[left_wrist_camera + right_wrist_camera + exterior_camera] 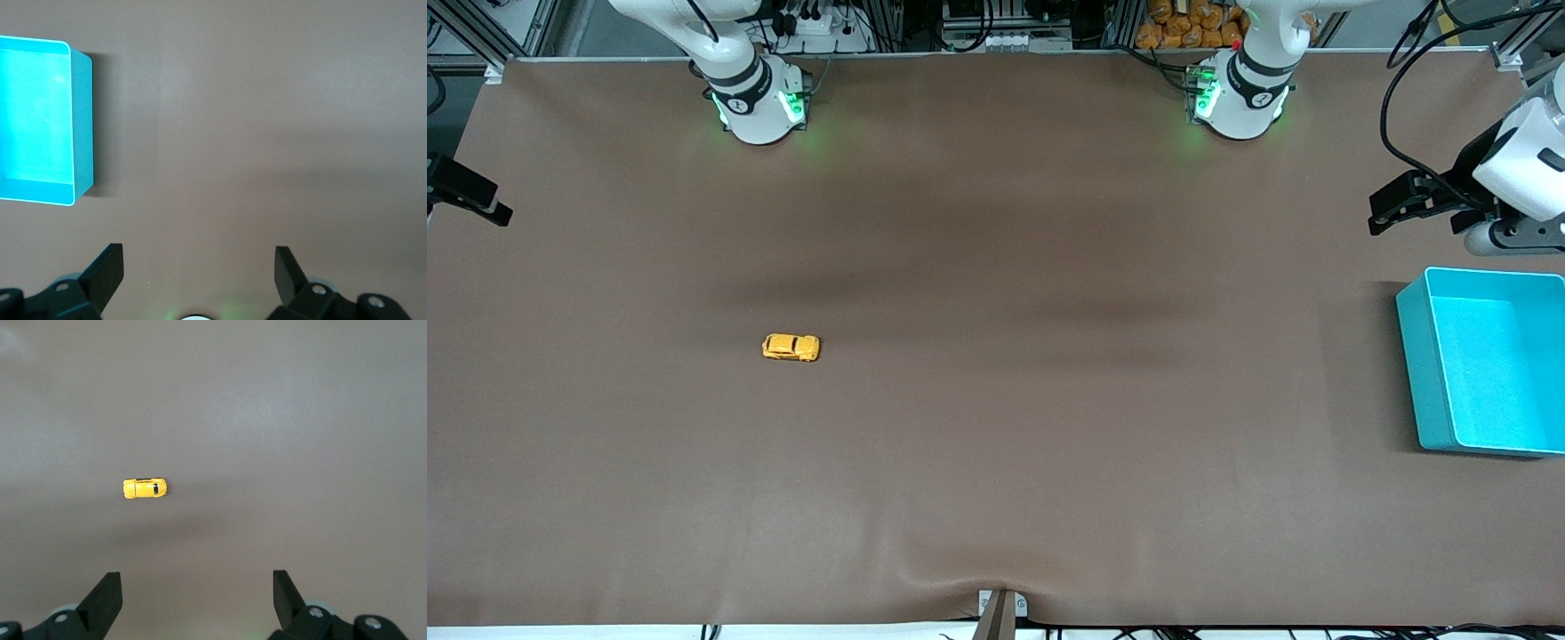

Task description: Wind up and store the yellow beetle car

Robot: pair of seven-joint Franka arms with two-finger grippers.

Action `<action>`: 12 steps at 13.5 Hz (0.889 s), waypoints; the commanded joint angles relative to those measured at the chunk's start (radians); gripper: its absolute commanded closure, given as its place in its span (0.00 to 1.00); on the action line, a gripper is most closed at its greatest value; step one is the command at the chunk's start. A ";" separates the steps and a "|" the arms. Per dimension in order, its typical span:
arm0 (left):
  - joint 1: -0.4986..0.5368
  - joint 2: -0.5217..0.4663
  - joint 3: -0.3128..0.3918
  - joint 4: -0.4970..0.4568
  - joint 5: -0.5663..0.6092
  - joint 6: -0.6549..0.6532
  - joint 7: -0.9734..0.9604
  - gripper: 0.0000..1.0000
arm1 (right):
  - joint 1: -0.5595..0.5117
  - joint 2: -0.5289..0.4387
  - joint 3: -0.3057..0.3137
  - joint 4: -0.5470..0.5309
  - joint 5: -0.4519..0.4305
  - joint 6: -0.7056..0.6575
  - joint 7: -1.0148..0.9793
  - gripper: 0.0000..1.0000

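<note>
Turquoise bin point(1485, 364) is sitting nearest the front camera of the things laid out, open side up, at the left arm's end of the brown surface point(1049, 400), and in my left wrist view its rim and bright floor point(37, 120) are showing just off to one side of where my left pincer point(199, 270) is hanging. That left pincer is spread wide, both dark fingers point(107, 273) standing well apart with only bare surface between them, pinching nothing. It is hovering up in the air over the surface beside the bin, not over the bin itself, and in the front view I am seeing it as a dark shape point(1414, 200) at the end of my white wrist. My right pincer point(197, 590) is also spread wide and pinching nothing, its two fingers point(103, 597) framing empty brown surface. Below it and a little ahead of its fingertips, the yellow beetle car point(144, 488) is lying on the surface, resting on its wheels with its roof up, touching neither finger. In the front view the yellow beetle car point(791, 348) is sitting toward the right arm's end of the surface, well apart from the turquoise bin. Both my arms are waiting high.
</note>
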 commanded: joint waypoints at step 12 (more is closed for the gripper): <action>0.005 -0.008 0.010 0.001 -0.020 0.017 0.018 0.00 | 0.067 0.018 0.023 -0.034 -0.039 0.038 -0.001 0.00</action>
